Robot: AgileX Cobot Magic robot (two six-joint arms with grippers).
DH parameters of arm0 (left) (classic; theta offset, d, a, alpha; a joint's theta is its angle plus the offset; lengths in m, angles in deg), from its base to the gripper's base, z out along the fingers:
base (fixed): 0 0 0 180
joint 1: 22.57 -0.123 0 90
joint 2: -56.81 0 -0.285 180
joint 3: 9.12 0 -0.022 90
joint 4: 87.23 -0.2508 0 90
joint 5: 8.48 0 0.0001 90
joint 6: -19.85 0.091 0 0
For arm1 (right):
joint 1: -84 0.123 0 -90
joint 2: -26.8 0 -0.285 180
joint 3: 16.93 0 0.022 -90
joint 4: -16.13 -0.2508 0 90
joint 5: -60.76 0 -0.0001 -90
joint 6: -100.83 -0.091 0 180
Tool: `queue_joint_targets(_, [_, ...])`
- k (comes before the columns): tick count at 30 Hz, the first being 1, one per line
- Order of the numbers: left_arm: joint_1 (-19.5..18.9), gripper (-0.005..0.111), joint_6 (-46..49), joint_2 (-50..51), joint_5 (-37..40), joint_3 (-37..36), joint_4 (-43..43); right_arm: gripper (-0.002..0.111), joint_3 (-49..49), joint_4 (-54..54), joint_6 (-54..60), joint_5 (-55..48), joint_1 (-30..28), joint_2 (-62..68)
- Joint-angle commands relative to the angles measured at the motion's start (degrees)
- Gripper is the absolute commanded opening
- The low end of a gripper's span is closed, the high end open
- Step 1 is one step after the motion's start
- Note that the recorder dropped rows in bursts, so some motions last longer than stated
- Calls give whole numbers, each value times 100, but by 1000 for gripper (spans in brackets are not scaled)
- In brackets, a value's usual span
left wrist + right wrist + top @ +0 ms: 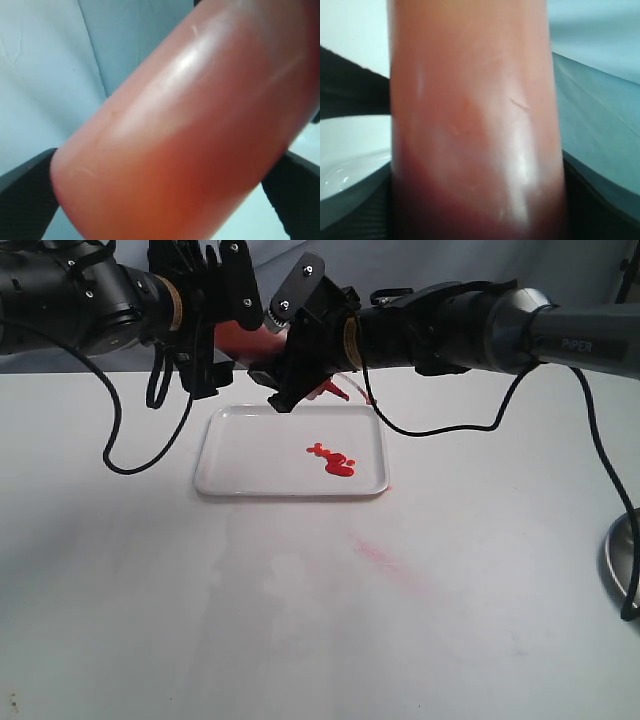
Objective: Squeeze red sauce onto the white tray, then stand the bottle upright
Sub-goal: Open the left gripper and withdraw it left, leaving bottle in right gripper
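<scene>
Here the bottle (243, 338) hangs in the air over the far rim of the white tray (250, 455), lying tilted with its nozzle pointing down toward the tray; the red sauce (333, 459) sits as a small glossy blob inside the tray, near its right end. The right gripper (290, 345) is clamped on the bottle; the left gripper (222, 325) has its fingers (25, 195) on both sides of the bottle, but I cannot tell if they press it. The tray lies on the white table (300, 640), with a faint pink streak (378, 555) nearer the camera.
</scene>
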Motion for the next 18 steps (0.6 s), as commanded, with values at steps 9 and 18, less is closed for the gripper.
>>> queue_joint_targets(9, [-875,105,-161,-469,35,61,895,0,1,94,-151,-89,39,-104])
queue_joint_targets(18, [-1210,105,-161,-586,11,61,1311,0,-9,94,996,-231,51,-104])
